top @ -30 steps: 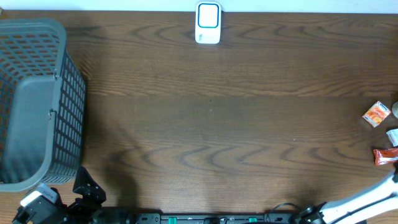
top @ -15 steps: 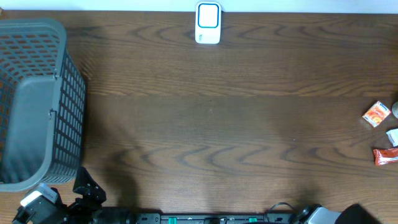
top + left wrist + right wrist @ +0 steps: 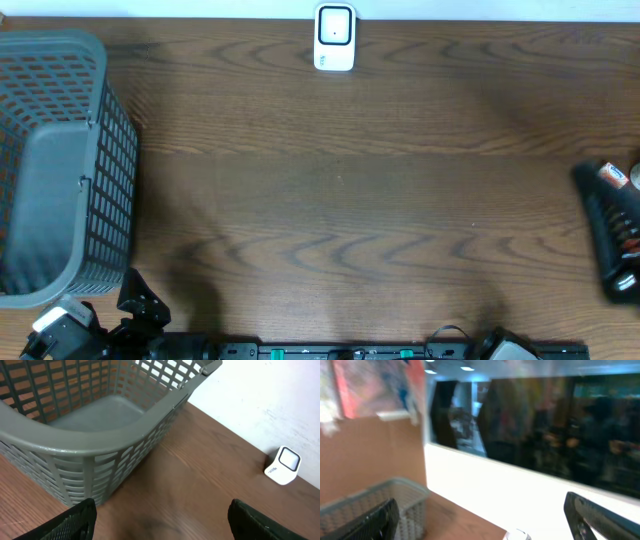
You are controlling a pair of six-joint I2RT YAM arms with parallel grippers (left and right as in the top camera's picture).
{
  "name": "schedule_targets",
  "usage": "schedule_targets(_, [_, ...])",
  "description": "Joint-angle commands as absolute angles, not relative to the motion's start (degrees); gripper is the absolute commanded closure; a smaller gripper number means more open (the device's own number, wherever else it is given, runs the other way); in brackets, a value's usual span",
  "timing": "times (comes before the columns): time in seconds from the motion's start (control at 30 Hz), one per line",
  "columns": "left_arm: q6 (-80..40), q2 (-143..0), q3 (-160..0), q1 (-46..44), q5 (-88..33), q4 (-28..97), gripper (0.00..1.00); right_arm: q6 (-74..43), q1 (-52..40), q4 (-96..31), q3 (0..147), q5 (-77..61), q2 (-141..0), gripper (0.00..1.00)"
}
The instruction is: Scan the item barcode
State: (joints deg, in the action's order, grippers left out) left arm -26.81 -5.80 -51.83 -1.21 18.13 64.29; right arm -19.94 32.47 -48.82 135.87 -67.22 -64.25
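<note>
Overhead, the wooden surface [image 3: 340, 200] lay open across its whole middle, with things only at the rims. A grey basket [image 3: 60, 170] filled the 9 o'clock edge. A white scanner [image 3: 334, 38] stood at 12 o'clock against the far edge. An orange packet [image 3: 613, 175] sat at 3 o'clock, mostly covered.

The right arm [image 3: 610, 235] showed as a dark, blurred streak over that 3 o'clock edge, above the packet; whether it touched anything could not be told. Its wrist camera pointed upward at a pale wall and a dark window. The right claw [image 3: 481, 502] had its fingers spread far apart with nothing between them.

The left claw [image 3: 162, 510] sat low at 7 o'clock, just beside the basket's near corner. Its jaws stood apart and empty, facing across the basket rim toward the scanner, well apart from it.
</note>
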Motion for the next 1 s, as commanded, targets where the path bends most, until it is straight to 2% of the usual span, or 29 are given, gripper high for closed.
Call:
schedule_targets(0.0, [-26.9,-5.4,-51.6,-1.0,18.1,64.3,0.16,-1.7,29.1,-50.6,127.0,-50.1,-55.7,0.01])
schedule_targets(0.1, [-26.9,-5.4,-51.6,-1.0,18.1,64.3,0.15,1.0,26.5,-47.4,116.5,-46.4,-48.7,0.01])
schedule_targets(0.13, [-26.9,-5.4,-51.6,-1.0,18.1,64.3,0.16,0.9,25.2,-43.2,109.4,-47.5,-44.5,0.01])
schedule_targets(0.3, [-26.9,-5.4,-51.6,-1.0,18.1,64.3,0.16,-0.3,24.2,-31.7,93.1,-47.7,-35.4,0.01])
schedule_targets(0.43, [-26.9,-5.4,-51.6,-1.0,18.1,64.3,0.15,-0.3,22.2,-25.3,83.2,-38.4,-30.1,0.01])
schedule_targets(0.7, [-26.9,-5.4,-51.6,-1.0,18.1,64.3,0.16,5.8,7.0,-18.7,73.4,-13.7,-26.9,0.01])
schedule_targets(0.97, [-26.9,-5.4,-51.6,-1.0,18.1,64.3,0.16,13.0,-2.1,-12.4,66.7,0.1,-26.9,0.01])
